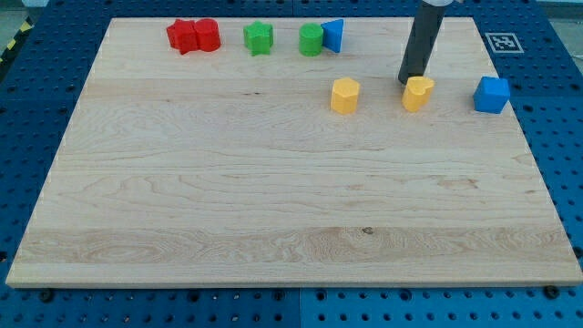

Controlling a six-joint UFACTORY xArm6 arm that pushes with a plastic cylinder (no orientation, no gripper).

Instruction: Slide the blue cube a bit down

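Nearest you, the lower half of the frame held only the surface (228, 210): a pale wooden board with long horizontal grain and a small dark knot right of centre near the bottom. It lay on a blue perforated base (556, 109) whose holes showed along every edge.

Further up, in the right-hand part of the frame, you had three blocks in a loose row. The left yellow block (345, 95) looked like a short faceted prism, matte and smooth. The right yellow block (418, 93) had a similar chunky shape. The blue cube (491, 95), the piece you were asked to move, sat at the right end of that row, close to the board's right edge, with sharp corners and a flat top.

My tip (406, 80) was the bottom of a straight dark rod coming down from the top of the frame. It stood at the upper left shoulder of the right yellow block, touching or nearly so, and well apart from the blue cube. There was no claw on this arm, so no open or closed state could be told.

Farthest off, along the top edge from left to right, were a red star-like block (183, 36) touching a rounder red block (208, 35), a green star-like block (259, 38), then a green cylinder (311, 40) against a blue wedge-shaped block (333, 35). A black-and-white printed marker (503, 42) lay in the upper right corner.
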